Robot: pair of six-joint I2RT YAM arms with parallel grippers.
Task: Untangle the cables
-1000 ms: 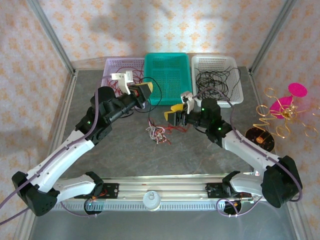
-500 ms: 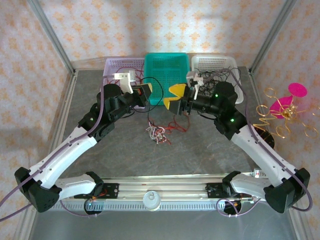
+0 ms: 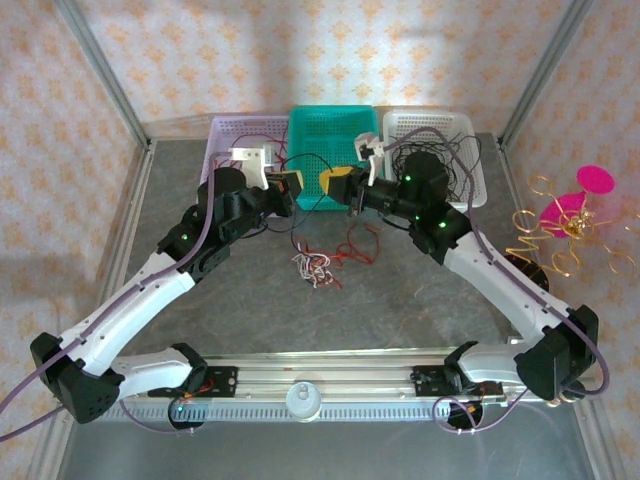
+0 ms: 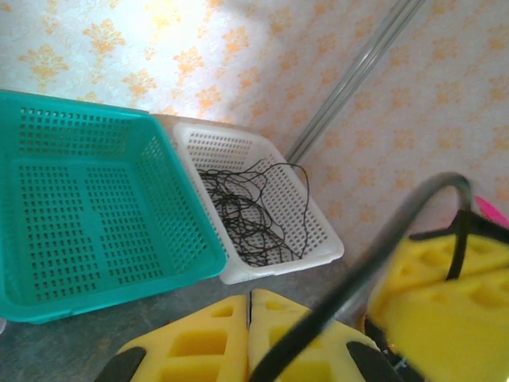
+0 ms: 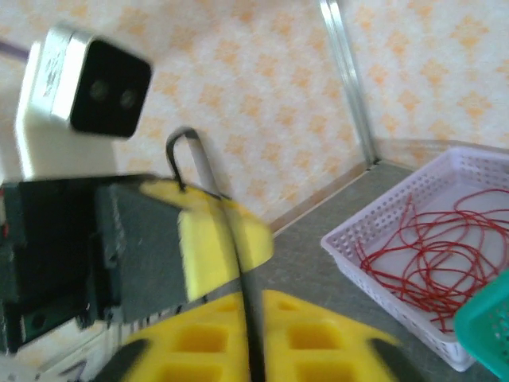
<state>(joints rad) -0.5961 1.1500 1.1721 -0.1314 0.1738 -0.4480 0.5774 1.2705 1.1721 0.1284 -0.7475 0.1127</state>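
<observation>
Separation of the black cable [image 4: 374, 253] is in hand: left gripper [image 3: 290, 186] and right gripper [image 3: 335, 184] are both clamped on it, just beside each other above the desk [image 3: 250, 300]. The red-and-white clump [image 3: 314, 268] lies on it near them. Next, we think, the left gripper should let go and the right one take the cable on.

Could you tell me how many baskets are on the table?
3, side by side at the back: lavender basket left with red cable, teal basket middle, white basket right with black cable.
</observation>
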